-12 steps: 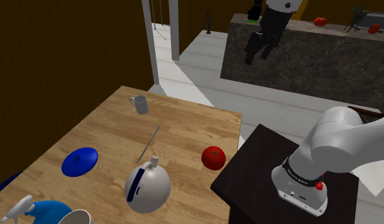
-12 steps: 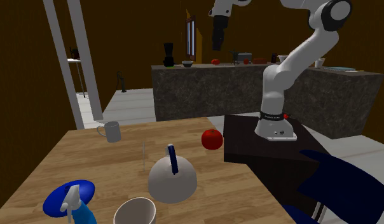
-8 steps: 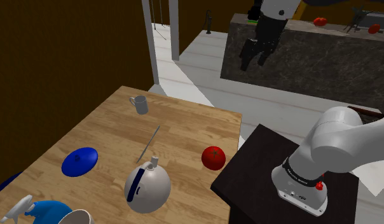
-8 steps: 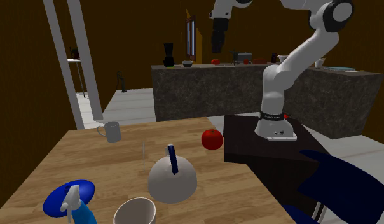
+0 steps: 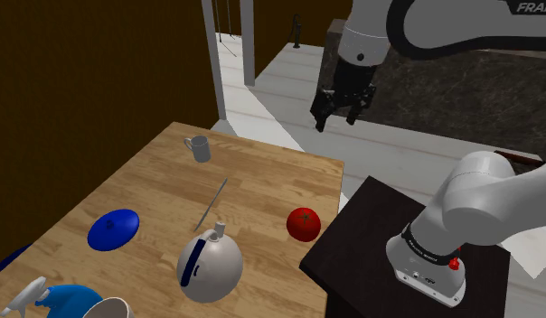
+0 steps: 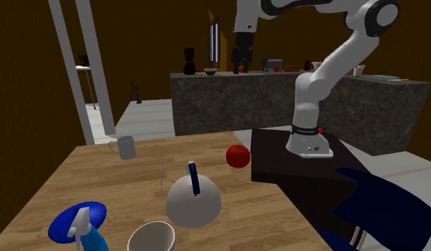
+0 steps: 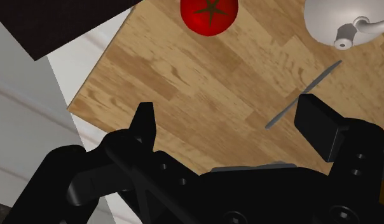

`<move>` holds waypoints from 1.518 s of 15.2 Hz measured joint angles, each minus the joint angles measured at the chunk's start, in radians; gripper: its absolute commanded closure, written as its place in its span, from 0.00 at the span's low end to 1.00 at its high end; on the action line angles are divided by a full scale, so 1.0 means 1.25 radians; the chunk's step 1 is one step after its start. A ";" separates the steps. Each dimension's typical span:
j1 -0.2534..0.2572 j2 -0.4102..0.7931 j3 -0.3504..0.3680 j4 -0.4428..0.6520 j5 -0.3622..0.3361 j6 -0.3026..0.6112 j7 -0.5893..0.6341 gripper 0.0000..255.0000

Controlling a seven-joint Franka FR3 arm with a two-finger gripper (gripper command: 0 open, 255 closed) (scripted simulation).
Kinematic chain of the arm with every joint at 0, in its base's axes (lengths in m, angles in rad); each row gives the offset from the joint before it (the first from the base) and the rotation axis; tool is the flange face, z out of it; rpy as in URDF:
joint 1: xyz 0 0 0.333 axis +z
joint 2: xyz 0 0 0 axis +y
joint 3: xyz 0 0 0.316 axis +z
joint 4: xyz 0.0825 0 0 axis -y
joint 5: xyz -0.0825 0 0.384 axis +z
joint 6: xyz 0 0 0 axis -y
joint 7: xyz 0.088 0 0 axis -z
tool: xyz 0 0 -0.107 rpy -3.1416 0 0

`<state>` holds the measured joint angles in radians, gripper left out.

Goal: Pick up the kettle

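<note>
The kettle is a pale grey dome with a dark blue handle and a short spout, standing on the wooden table near its front edge. It also stands at the table's middle front in the second exterior view. In the wrist view its grey body and spout lie far beyond the fingers. My black gripper hangs high above the table's far corner, well away from the kettle, open and holding nothing. The gripper is up near the counter in the second exterior view, and its fingers stand apart.
A red tomato lies by the table's stand-side edge. A thin grey knife, a grey mug, a blue plate, a blue spray bottle and a white cup share the table. The dark stand flanks it.
The arm has swung down and toward the table; the gripper has dropped from in front of the counter to above the table's far corner. Nothing on the table has moved.
</note>
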<state>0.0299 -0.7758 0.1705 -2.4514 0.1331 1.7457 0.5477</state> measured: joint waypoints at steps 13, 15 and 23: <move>-0.019 0.249 0.264 0.032 0.105 0.202 0.398 0.00; -0.030 0.311 0.308 0.062 0.100 0.232 0.468 0.00; -0.065 0.594 0.436 0.199 -0.026 0.340 0.772 0.00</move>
<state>-0.0517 -0.0334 0.7161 -2.2026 0.1007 2.1709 1.5121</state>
